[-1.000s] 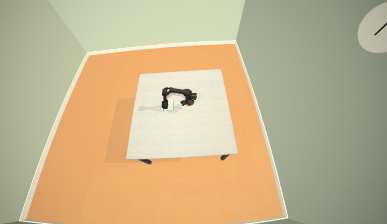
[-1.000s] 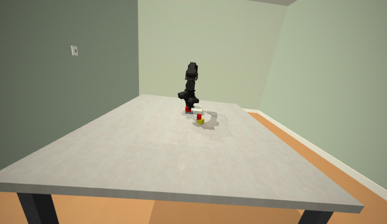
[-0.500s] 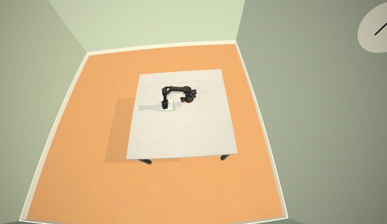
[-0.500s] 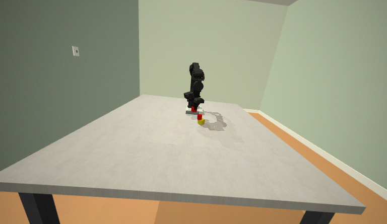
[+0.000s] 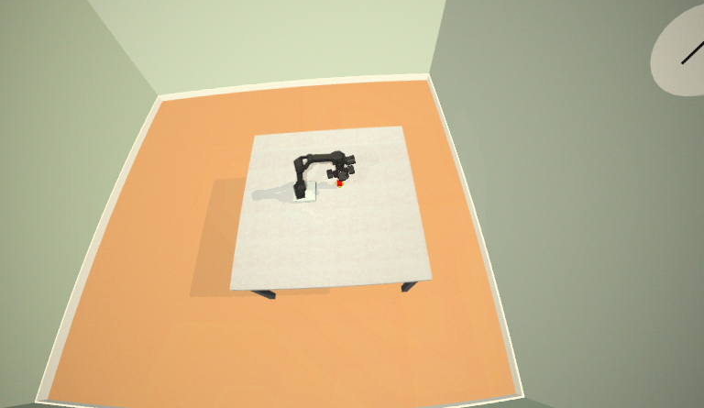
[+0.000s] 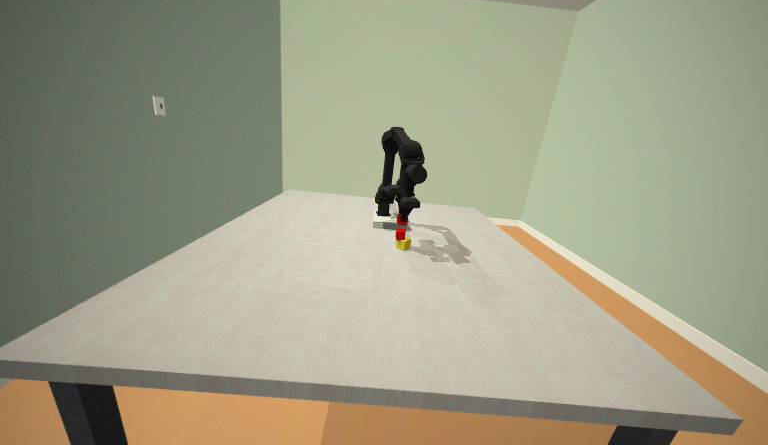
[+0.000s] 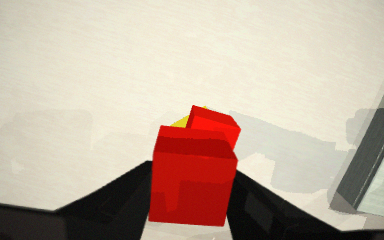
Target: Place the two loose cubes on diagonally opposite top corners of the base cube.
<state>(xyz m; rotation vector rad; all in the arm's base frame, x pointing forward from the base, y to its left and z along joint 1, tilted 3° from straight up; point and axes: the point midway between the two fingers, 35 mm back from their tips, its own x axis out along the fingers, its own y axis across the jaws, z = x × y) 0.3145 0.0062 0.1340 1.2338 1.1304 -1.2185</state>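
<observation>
- We have the fingers pinching a red cube [image 7: 192, 175], one dark finger on each side of it; the held cube hangs above the stack, apart from it.
- The yellow base cube [image 6: 403, 243] sits on the table [image 6: 283, 304], just near-right of the arm's white base plate [image 5: 312, 194].
- The other red cube [image 6: 400, 233] already sits on top of the yellow one.
- Key relation: in the wrist view, the placed cube [image 7: 214, 125] lies just beyond and below the held one, slightly right. Only a yellow sliver [image 7: 181, 121] shows at its left.
- We judge the free corner to be diagonally opposite the placed cube, so the next move is a small lateral offset, then straight down.
- A cube has no long axis; what matters is yaw relative to the base edges.
- Hidden: the held cube blocks most of the base top, so the free corner and the gap can't be checked.
- In the top view the stack is too small to resolve corners, and the exterior view shows only a column.
- Risk, in our judgement: clipping the placed cube on descent.
</observation>
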